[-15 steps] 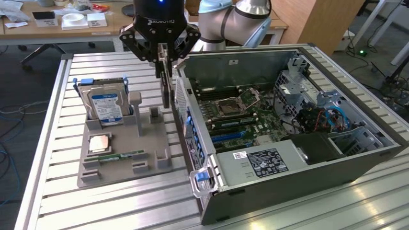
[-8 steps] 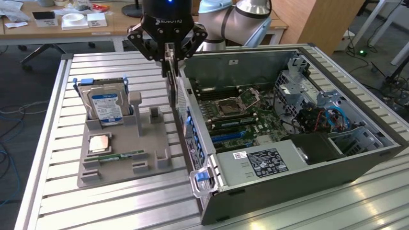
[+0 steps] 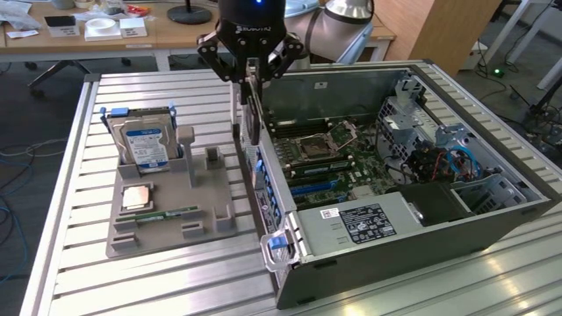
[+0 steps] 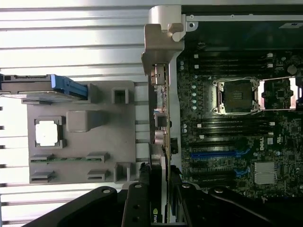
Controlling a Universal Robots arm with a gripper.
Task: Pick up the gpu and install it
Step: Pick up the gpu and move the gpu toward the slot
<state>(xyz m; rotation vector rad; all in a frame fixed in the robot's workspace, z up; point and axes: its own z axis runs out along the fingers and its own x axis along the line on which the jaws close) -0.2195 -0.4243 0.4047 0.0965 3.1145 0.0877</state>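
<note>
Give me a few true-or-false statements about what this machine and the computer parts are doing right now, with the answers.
1. The jaws are clamped on the gpu. True.
2. The gpu is plugged into a slot on the motherboard. False: it hangs on edge in the air, at the edge of the computer case that faces the gray holder.
3. The hard drive stands on edge in the gray holder. True.
4. The computer case is closed up. False: its side is open, and the motherboard inside is in plain sight.
</note>
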